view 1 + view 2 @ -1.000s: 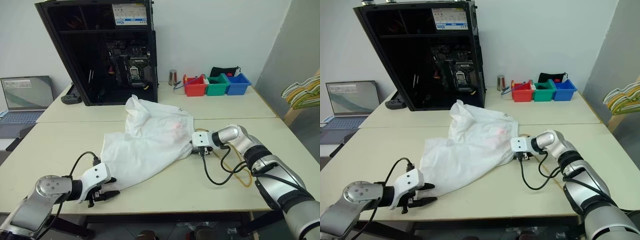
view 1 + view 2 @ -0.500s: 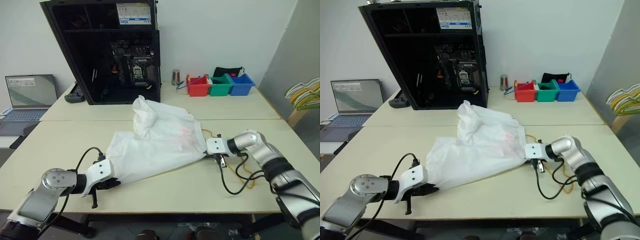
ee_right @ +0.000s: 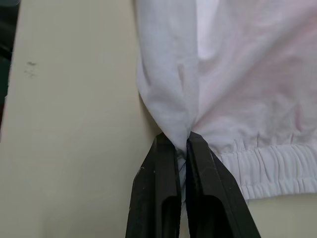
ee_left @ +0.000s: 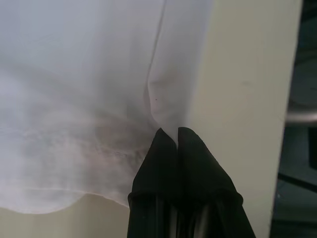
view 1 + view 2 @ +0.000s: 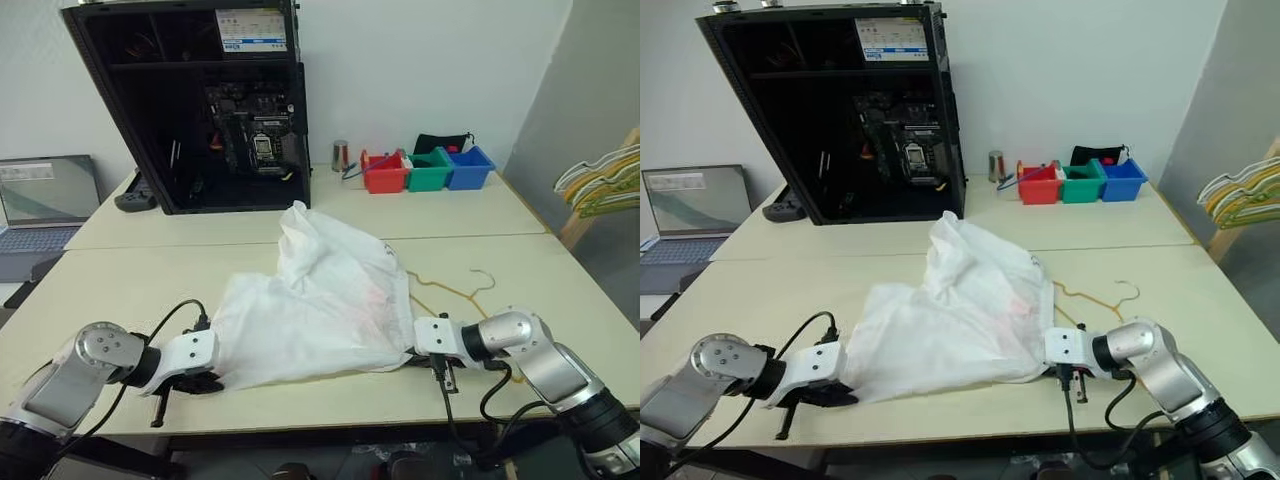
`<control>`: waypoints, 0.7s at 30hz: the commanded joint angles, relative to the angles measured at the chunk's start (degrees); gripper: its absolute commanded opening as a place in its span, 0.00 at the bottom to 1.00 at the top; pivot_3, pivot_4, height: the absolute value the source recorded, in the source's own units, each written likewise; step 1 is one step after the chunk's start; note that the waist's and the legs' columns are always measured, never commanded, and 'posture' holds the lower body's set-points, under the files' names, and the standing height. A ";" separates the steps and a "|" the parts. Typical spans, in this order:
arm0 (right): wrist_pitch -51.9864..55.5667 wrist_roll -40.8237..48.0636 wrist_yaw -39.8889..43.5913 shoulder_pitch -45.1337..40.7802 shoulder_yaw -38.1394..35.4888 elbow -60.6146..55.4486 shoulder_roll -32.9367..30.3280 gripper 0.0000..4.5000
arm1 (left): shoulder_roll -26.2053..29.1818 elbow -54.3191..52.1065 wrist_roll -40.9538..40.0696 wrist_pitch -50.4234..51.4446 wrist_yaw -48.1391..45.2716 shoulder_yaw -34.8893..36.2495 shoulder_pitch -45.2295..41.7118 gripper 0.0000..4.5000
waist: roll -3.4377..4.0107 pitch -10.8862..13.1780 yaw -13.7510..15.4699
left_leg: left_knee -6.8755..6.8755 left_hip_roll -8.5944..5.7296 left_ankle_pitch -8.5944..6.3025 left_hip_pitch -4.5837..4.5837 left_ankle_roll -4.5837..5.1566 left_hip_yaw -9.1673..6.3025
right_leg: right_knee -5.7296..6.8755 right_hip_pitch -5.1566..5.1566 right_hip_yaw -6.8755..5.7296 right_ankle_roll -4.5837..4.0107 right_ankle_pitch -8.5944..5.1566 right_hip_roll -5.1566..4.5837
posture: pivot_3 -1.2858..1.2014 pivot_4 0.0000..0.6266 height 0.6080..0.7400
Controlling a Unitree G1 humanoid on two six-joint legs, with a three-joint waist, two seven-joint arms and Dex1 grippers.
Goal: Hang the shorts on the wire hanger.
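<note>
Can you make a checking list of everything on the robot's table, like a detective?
Surface: pale table, two tops pushed together.
Job's things: white shorts crumpled mid-table; wire hanger lying flat beside them, partly under the fabric.
Clutter: open computer case; red, green, blue bins; small can.
Grippers: left pincer shut on the shorts' edge; right pincer shut on fabric near the waistband.
Cables: black cable looping by the left wrist.
Surroundings: laptop; bunch of hangers.

Bare table point(image 5: 120, 285) left of the shorts point(image 5: 320, 310), computer case point(image 5: 200, 100) and bins point(image 5: 425, 170) blocking the far side
</note>
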 commanded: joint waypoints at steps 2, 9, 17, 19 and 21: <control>0.74 -0.04 -1.32 -2.34 0.17 0.36 0.74 0.00 | 2.03 2.38 0.71 -3.08 -1.34 1.19 0.26 0.01 | 0.00 0.00 -0.08 | 0.00 0.04 0.00 0.00 0.00 0.02 | 0.00 -0.01 -0.03 0.00 0.00 0.00 | 0.48 0.00 1.00; -0.48 -0.55 -1.78 -3.88 1.90 2.41 1.53 0.00 | 1.26 2.70 0.93 -3.42 -0.64 0.82 0.03 0.01 | 0.01 0.01 -0.07 | 0.00 0.08 0.00 0.00 0.00 0.03 | 0.00 -0.02 -0.05 0.07 0.04 0.03 | 0.49 0.00 1.00; -2.62 -0.75 -1.22 -4.58 2.97 3.46 1.03 0.00 | -0.23 2.62 1.35 -3.37 2.11 1.31 0.26 0.01 | 0.02 0.00 0.11 | 0.00 0.08 0.00 0.01 0.01 0.01 | 0.01 0.00 -0.07 0.07 0.04 0.04 | 0.50 0.00 1.00; -2.54 -0.62 -0.93 -4.60 3.15 3.50 1.12 0.00 | -0.42 2.41 1.25 -2.79 2.07 1.14 0.07 0.01 | 0.03 0.00 0.16 | 0.00 0.08 0.00 0.01 0.01 0.00 | 0.02 0.01 -0.08 0.06 0.04 0.04 | 0.50 0.00 1.00; -2.74 -0.57 -0.64 -4.86 3.25 3.80 1.19 0.00 | -0.66 2.28 1.11 -2.41 2.00 1.12 -0.14 0.01 | 0.05 -0.02 0.18 | 0.00 0.08 0.00 0.01 0.01 0.00 | 0.02 0.01 -0.08 0.06 0.04 0.04 | 0.50 0.00 1.00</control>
